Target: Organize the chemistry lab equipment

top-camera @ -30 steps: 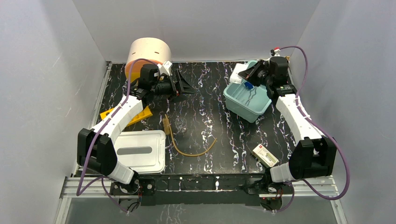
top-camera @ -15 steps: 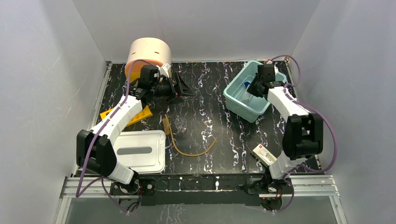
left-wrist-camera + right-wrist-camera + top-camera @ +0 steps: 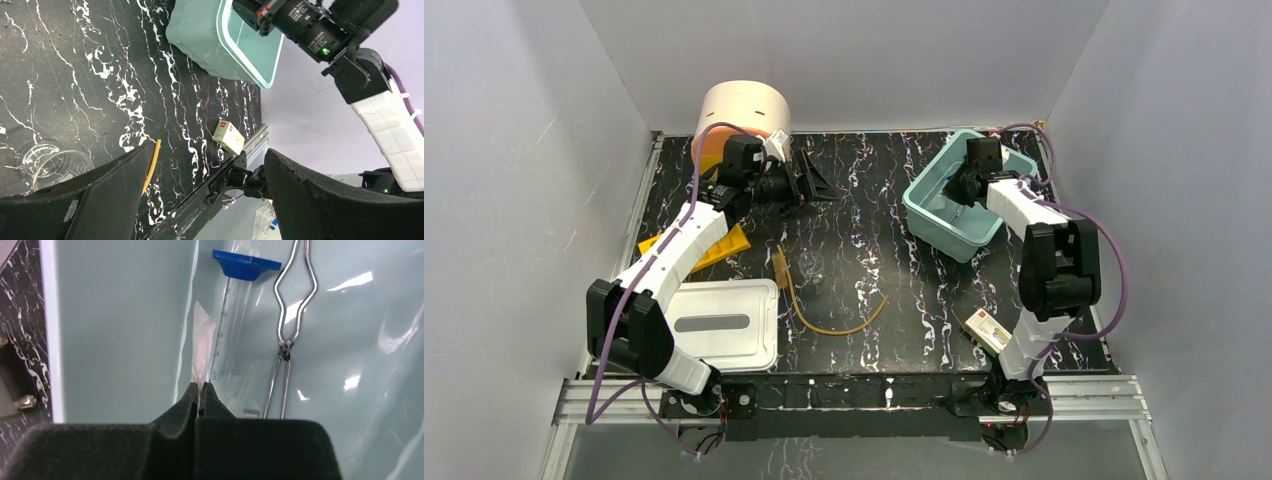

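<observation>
Teal bin (image 3: pixel 115 315) wall near right tool (image 3: pixel 200 387) pinching clear packet (image 3: pixel 204 340); left tool (image 3: pixel 207 152) wide.

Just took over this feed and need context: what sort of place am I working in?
Probably a walled robot test booth, not a real lab: plain white walls enclose a black marbled table with a teal bin and amber rubber hose laid out.

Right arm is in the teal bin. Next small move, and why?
Probably open the right gripper: it is shut on the edge of the clear packet, which looks to lie inside the teal bin beside the wire clamp.
</observation>
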Controlling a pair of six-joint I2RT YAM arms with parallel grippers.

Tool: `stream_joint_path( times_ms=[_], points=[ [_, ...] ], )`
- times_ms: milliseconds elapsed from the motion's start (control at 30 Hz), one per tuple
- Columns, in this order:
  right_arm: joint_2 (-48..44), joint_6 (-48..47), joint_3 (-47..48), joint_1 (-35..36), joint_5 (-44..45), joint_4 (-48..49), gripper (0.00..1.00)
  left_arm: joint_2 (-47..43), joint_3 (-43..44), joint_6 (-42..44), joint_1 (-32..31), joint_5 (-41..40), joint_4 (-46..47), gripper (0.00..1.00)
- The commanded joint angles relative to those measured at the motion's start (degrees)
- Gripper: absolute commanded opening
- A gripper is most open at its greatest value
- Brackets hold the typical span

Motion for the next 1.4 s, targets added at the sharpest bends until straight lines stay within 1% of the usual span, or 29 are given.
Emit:
stream_joint_path(
  times_ms=[0, 100, 167, 200, 300, 367, 467, 567, 733, 800, 867, 967, 1100, 1167, 1267, 1367],
  points=[
    [3.51, 2.62, 4.00, 0.07, 1.70, 2.10, 0.00, -0.98, 2.97, 0.65, 0.24, 0.26, -1.52, 0.84],
    [5.07, 2.20, 4.84, 0.12, 2.12, 1.89, 0.01, -1.15, 2.81, 1.06, 0.25, 0.25, -2.21, 0.84],
    [5.55, 2.14, 5.29, 0.08, 2.42, 1.22, 0.06, -1.39, 2.63, 1.24, 0.24, 0.03, -2.62, 0.84],
    [5.59, 2.02, 5.48, 0.12, 2.56, 0.83, 0.11, -1.51, 2.54, 1.35, 0.24, -0.06, -2.84, 0.84],
    [5.04, 1.17, 5.90, 0.06, 3.49, -0.19, 0.33, -1.71, 2.53, 1.38, 0.24, -0.37, -2.91, 0.84],
    [4.12, -0.41, 7.50, 0.12, 3.96, -1.96, 0.39, -1.64, 3.07, 1.45, 0.22, -0.11, -2.97, 0.84],
    [1.82, -2.39, 10.26, 0.12, 5.45, -7.57, 0.43, -1.33, 5.07, 2.25, 0.23, 1.27, -3.40, 0.83],
    [-1.52, -4.35, 10.75, 0.31, 6.19, -11.12, 0.48, -1.76, 6.05, 3.14, 0.19, -0.11, -4.54, 0.83],
    [-7.44, -9.17, 11.49, 2.39, 6.87, -15.14, 0.49, -2.50, 6.47, 4.73, 0.25, -4.53, -7.96, 0.83],
    [-10.57, -10.78, 11.43, 4.15, 6.54, -15.31, 0.50, -2.50, 6.94, 5.04, 0.25, -8.57, -10.96, 0.83],
    [-13.73, -13.00, 11.01, 6.78, 5.87, -14.19, 0.51, -2.58, 7.47, 5.07, 0.47, -13.45, -14.60, 0.83],
    [-17.21, -16.12, 10.27, 12.68, 5.79, -12.69, 0.53, -2.96, 7.64, 4.09, 1.35, -20.70, -19.73, 0.82],
    [-18.43, -19.70, 9.60, 22.58, 7.27, -12.69, 0.54, -4.57, 6.01, 1.46, 2.65, -30.72, -25.39, 0.76],
    [-18.50, -21.52, 7.87, 27.13, 6.78, -12.15, 0.55, -6.15, 4.41, 1.04, 3.00, -35.54, -26.45, 0.74],
    [-18.17, -23.33, 4.65, 33.97, 7.33, -11.06, 0.56, -7.85, 3.34, 1.09, 3.06, -39.23, -27.67, 0.72],
    [-16.94, -25.22, 1.51, 42.33, 10.96, -10.14, 0.55, -8.40, 3.78, 1.60, 3.72, -41.25, -29.38, 0.70]
  ],
)
